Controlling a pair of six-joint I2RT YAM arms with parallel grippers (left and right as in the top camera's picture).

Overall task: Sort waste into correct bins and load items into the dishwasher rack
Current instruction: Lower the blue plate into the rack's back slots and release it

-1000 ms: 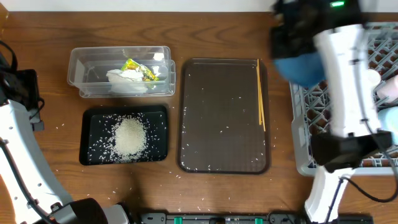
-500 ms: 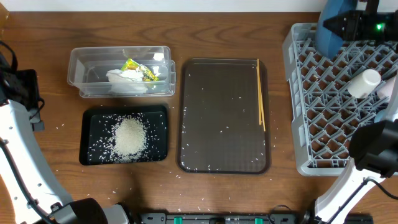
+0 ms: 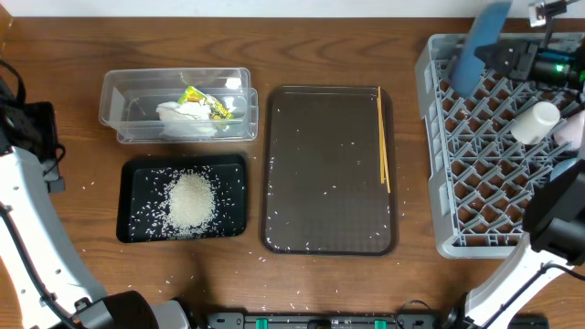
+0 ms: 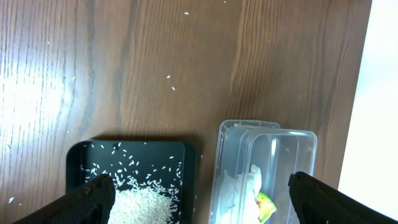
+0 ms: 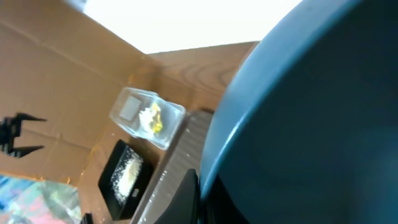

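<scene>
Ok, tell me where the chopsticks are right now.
Overhead view: the chopsticks lie lengthwise along the right edge of the brown serving tray, right of centre, with the grey dishwasher rack just beyond them.

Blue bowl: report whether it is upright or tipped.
Tipped on edge. Overhead, the blue bowl shows as a narrow slanted sliver over the dishwasher rack at its far corner, not a round opening.

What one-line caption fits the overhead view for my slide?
Right end effector holds large blue bowl on edge over the dishwasher rack; white cup lies inside, chopsticks on the brown tray.
</scene>
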